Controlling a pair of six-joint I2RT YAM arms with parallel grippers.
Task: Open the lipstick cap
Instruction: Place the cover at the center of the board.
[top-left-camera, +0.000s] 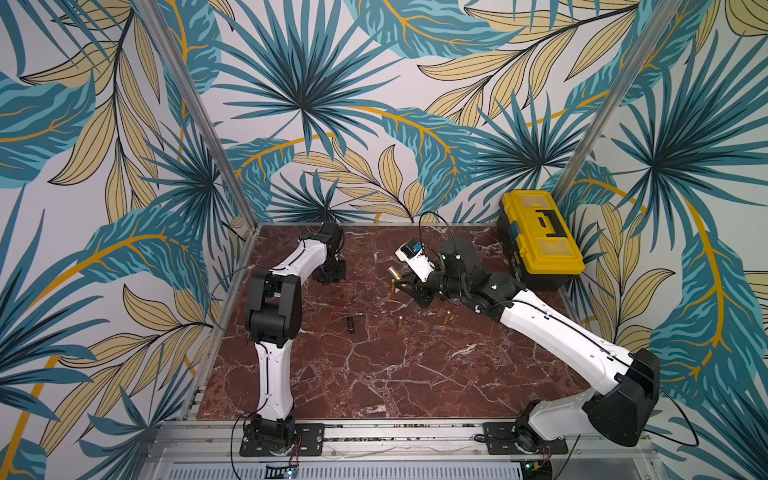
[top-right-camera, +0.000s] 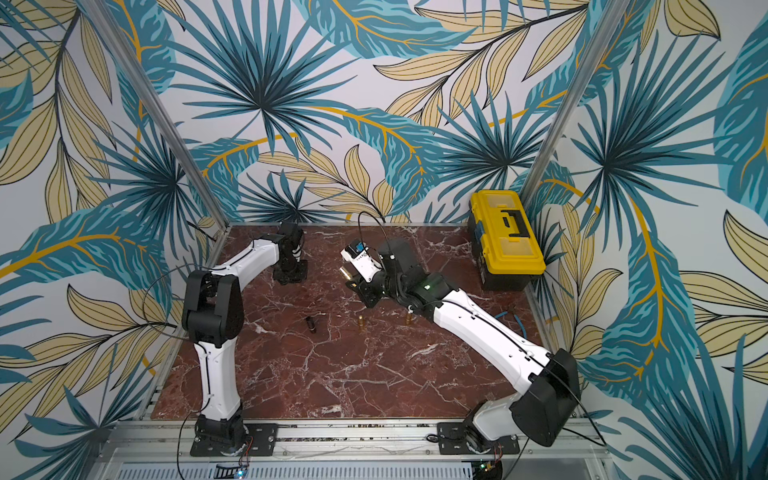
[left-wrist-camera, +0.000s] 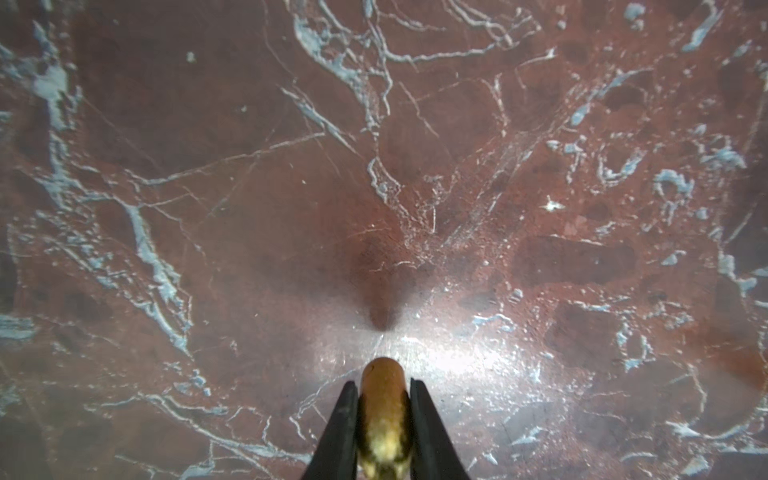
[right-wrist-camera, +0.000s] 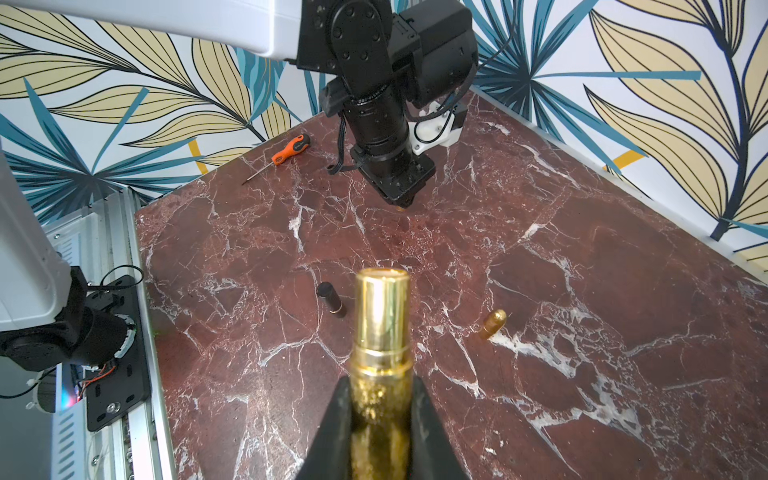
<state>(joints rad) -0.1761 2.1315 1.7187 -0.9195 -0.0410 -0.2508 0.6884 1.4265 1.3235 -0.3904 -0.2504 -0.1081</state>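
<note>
Nothing legible (white print on the camera lens (right-wrist-camera: 376, 120) is too small).

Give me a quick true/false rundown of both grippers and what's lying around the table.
1. The right gripper is shut on a gold lipstick. True.
2. The left gripper is empty. False: the left gripper clamps a gold cap.
3. The toolbox is open. False: the toolbox is closed.
4. A black lipstick lies on the table. True.
5. The screwdriver has a blue handle. False: the screwdriver handle is orange.
</note>
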